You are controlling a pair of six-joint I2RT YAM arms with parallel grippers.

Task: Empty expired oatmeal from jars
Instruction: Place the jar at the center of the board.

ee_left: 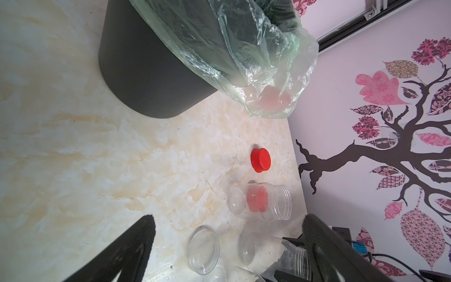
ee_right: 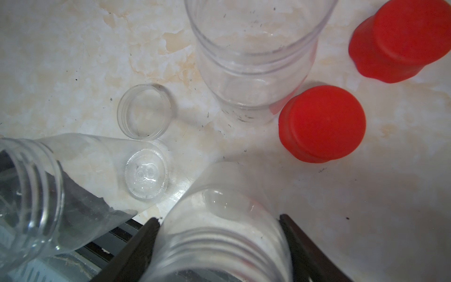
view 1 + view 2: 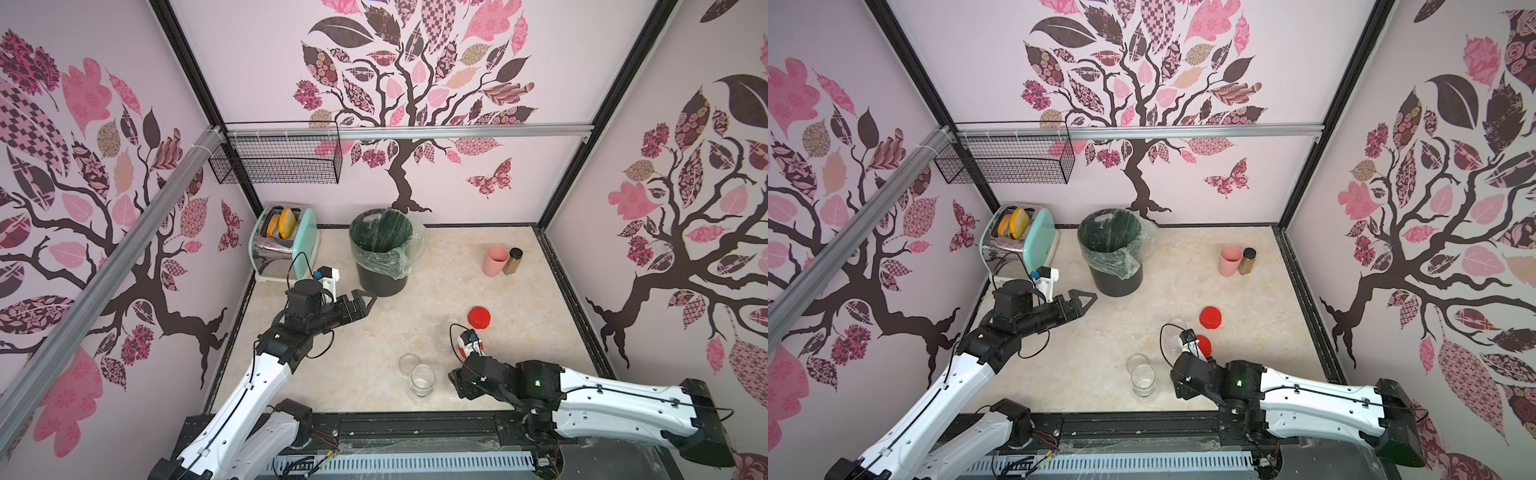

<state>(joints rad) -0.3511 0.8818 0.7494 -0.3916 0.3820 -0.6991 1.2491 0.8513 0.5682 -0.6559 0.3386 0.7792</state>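
Clamped in the right claw, the held jar stands upright on the tabletop, long axis vertical, mouth up, its rim blurred and cut off. Just beyond the claw: another open jar and two red lids. Well apart, the left claw gapes wide.

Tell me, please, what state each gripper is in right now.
Left gripper: open, holding nothing.
Right gripper: closed on a clear, lidless jar.
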